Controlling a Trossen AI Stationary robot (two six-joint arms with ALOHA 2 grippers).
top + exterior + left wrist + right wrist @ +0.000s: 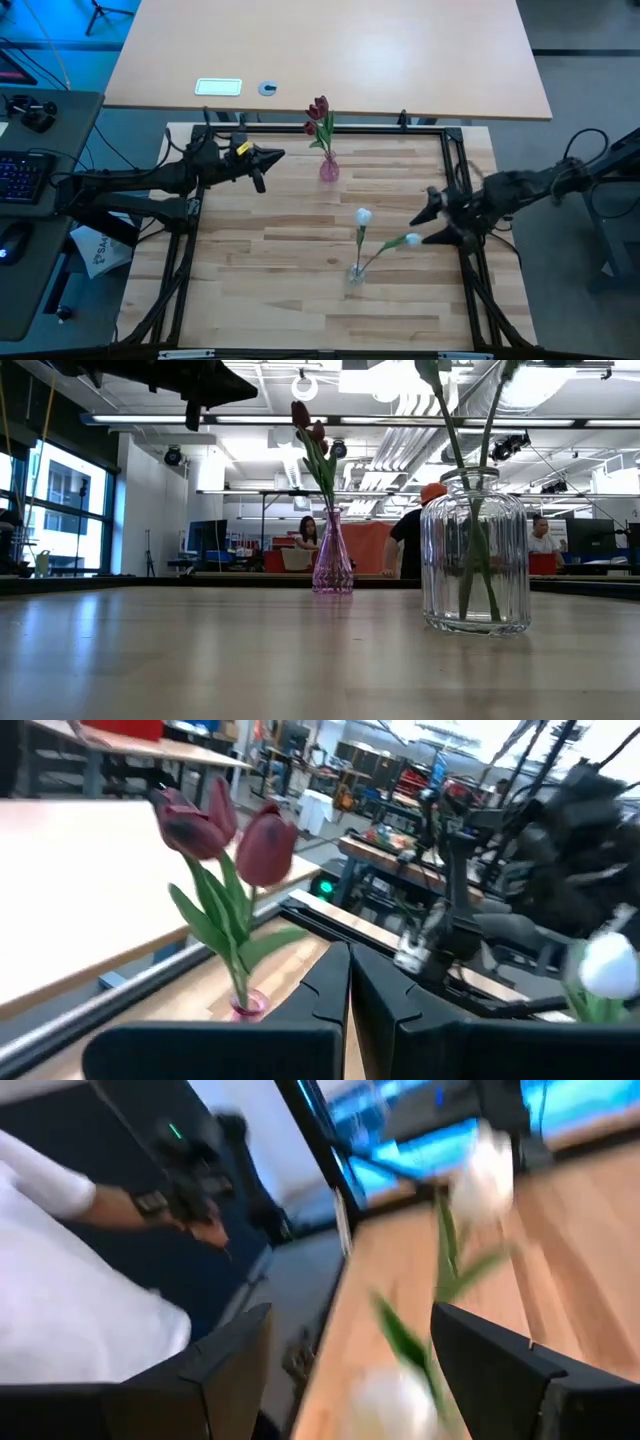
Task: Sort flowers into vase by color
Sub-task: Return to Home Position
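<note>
At twelve o'clock on the table (pixel 250 280), the red flowers (pixel 318 112) stand in the pink vase (pixel 329 170), stems near upright, heads up. Toward six, the white flowers (pixel 363 216) sit in the clear vase (pixel 356 275), one nearer upright, the other leaning out toward two o'clock. All look light, with thin bendy stems and soft heads, so mid-stem below the leaves seems the safest hold. Left gripper (pixel 272 157) hovers at ten o'clock, fingers pressed together. Right gripper (pixel 430 222) hovers at three, fingers spread, holding nothing.
</note>
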